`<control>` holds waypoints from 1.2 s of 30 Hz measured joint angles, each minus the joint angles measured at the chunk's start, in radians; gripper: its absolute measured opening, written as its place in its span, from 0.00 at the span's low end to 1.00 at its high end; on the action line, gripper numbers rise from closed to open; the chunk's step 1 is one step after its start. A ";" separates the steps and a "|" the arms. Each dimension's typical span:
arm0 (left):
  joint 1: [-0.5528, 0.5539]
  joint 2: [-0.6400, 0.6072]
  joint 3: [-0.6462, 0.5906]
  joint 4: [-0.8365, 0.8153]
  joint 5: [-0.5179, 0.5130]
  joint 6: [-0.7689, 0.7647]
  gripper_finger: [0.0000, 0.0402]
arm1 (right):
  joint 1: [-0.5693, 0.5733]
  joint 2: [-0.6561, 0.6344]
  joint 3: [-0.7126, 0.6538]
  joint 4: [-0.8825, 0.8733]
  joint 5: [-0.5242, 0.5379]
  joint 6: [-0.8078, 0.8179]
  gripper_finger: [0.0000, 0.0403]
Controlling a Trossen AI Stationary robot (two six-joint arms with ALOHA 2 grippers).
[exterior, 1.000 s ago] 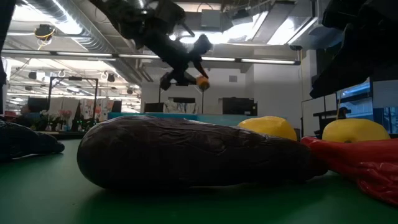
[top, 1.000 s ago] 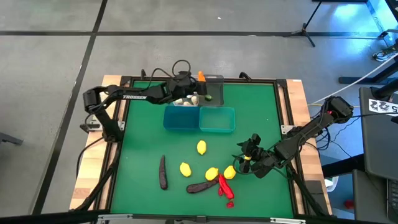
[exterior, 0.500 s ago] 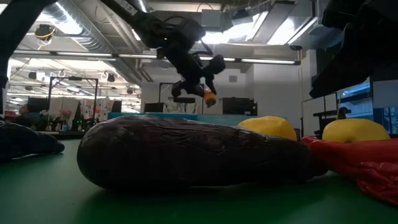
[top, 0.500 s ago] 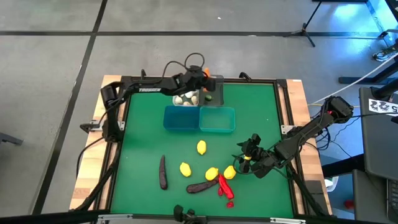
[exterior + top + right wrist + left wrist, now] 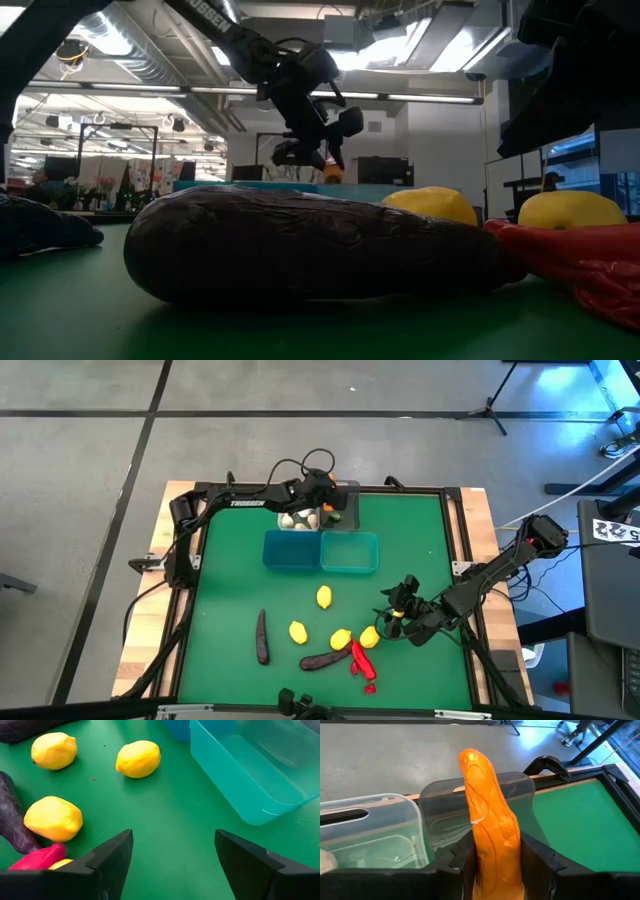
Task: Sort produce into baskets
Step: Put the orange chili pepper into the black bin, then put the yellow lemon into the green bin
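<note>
High view: left tool (image 5: 322, 484) is hanging over the far basket cluster, pinching the carrot (image 5: 326, 481) above the dark grey bin (image 5: 347, 506). Clear bin (image 5: 300, 518) beside it is holding garlic bulbs (image 5: 296, 518); two teal bins (image 5: 321, 550) are sitting nearer. Lemons (image 5: 324, 597), two eggplants (image 5: 262, 636) and chili peppers (image 5: 361, 661) are lying loose on the green desk (image 5: 230, 580). Right tool (image 5: 399, 614) is waiting low by the lemons.

Low view: left tool (image 5: 312, 150) is hovering above the bins with an orange tip showing under it; a big eggplant (image 5: 310, 245) is blocking most of the foreground.

Left wrist view: fingers (image 5: 461, 862) are clamping the carrot (image 5: 490, 825) near its thick lower part, the rest sticking up past the grey bin wall (image 5: 435, 802). Looks like light, stiff, smooth toy plastic; probably slippery, tapered, so gripping across the thick middle seems safest.

Right wrist view: right tool (image 5: 172, 862) is spread wide and empty, lemons (image 5: 138, 758) just ahead, teal bin (image 5: 260, 775) off to one side. Lemons likely light, hard, prone to rolling; best pinched across the belly.
</note>
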 joint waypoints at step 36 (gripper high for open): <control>-0.226 -0.163 0.035 -0.357 0.671 0.676 0.46 | 0.000 0.000 0.000 -0.005 -0.003 0.013 0.70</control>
